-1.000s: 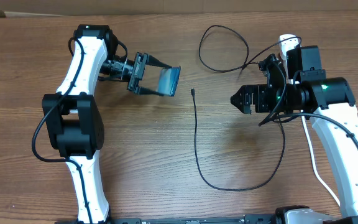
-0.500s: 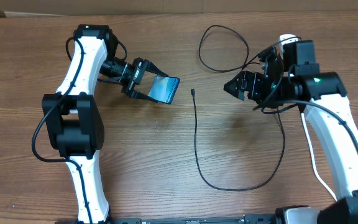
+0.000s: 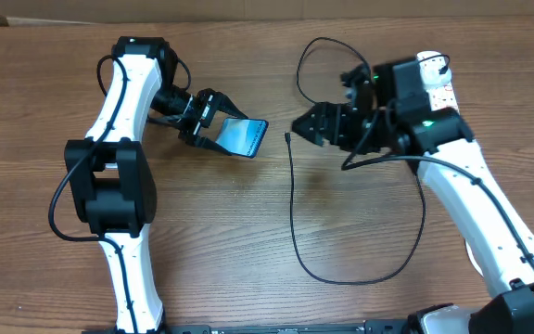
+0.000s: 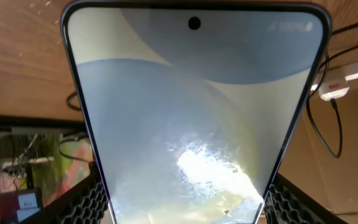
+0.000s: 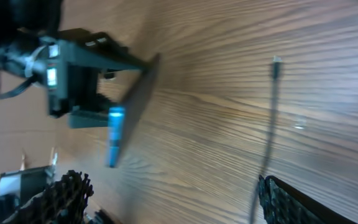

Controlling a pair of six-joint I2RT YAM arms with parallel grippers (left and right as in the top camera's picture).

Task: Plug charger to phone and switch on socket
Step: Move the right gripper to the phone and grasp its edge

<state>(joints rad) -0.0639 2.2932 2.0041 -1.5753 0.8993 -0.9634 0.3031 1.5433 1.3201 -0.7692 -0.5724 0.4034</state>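
Left gripper: jaws clenched on the phone, which is held tilted at 11 o'clock from table centre. The left wrist view is filled by its lit screen.

Charger: the black cable lies slack on the table, and its connector tip sits at 3 o'clock of the phone, apart from it, with bare wood between.

Right gripper: jaws spread and empty, just beside the tip at its 2 o'clock.

Socket: at 2 o'clock on the table, partly covered by the right arm. A cable loop lies at its 9 o'clock.
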